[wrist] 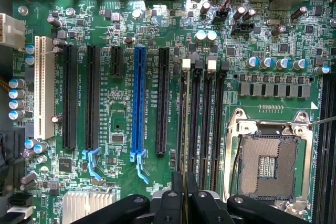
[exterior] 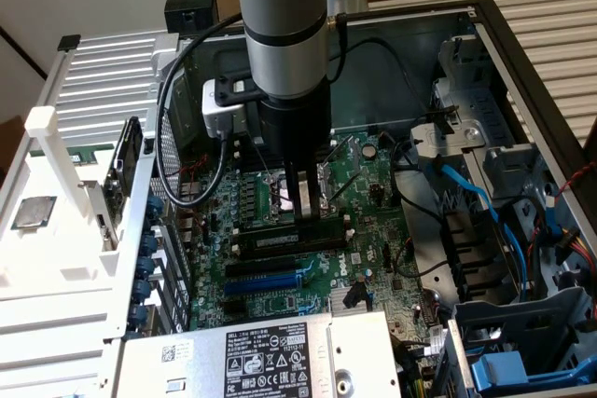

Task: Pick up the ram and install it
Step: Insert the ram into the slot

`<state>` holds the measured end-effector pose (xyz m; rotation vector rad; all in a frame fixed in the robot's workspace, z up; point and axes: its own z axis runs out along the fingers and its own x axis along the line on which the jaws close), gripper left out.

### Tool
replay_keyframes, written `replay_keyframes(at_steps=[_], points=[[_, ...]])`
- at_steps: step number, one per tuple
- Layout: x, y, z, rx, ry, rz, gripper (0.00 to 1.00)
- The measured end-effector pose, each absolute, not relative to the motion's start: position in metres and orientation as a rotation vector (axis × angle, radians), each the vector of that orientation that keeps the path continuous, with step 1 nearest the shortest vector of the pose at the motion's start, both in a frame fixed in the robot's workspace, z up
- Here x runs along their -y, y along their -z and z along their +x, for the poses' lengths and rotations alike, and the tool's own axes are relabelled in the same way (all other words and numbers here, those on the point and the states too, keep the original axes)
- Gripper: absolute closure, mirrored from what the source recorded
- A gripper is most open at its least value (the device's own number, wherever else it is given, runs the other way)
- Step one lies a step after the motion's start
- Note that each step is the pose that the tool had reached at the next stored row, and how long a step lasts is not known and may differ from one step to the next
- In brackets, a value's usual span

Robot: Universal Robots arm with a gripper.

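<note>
My gripper [exterior: 303, 216] reaches down into the open computer case and is shut on the ram [exterior: 275, 239], a thin dark stick with a pale label, held upright on its long edge. In the wrist view the ram [wrist: 187, 129] shows edge-on as a thin line running out from between the fingers [wrist: 172, 198], with the gripper [wrist: 185, 190] near its middle. The stick lies along the outermost of the black memory slots [wrist: 207, 124], on the side toward the blue expansion slot [wrist: 139, 103]. I cannot tell whether it is touching that slot.
The empty CPU socket [wrist: 268, 166] lies just beyond the memory slots. A power supply [exterior: 270, 356] sits at the case's near end, and blue cables [exterior: 471, 198] and a drive cage [exterior: 522, 342] are on the exterior view's right. Case walls ring the board.
</note>
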<state>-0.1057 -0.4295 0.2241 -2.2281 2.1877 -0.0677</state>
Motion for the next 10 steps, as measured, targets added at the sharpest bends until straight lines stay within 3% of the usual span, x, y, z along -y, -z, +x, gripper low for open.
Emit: replay_keyframes(at_steps=[2, 3, 10], points=[[0.4295, -0.2241, -0.1057, -2.188, 0.068, -2.228, 0.85], [0.4295, -0.2241, -0.1057, -2.188, 0.068, -2.228, 0.78], [0.4295, -0.2241, -0.1067, -2.188, 0.068, -2.228, 0.78]])
